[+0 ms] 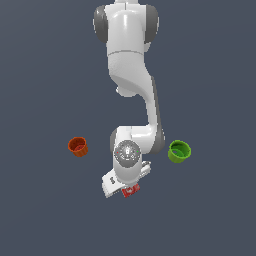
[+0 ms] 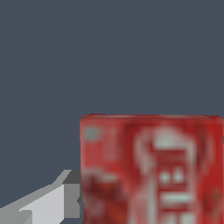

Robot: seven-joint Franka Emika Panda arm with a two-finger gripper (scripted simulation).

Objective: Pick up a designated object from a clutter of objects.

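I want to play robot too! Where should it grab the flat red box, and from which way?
Probably from straight above, pinching the red box across its two long side edges. It looks flat and seems to lie face up, so those thin edges are all that fingers can squeeze. One grey finger already sits beside an edge; the exterior view shows the hand directly over the box.

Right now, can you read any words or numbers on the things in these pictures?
Red box: white markings on its face, too blurred to read; no word or number can be made out.
Orange cup: no writing shows.
Green cup: no writing shows.
Robot arm: no readable label; the round grey disc near the wrist has tiny marks, too small to read.
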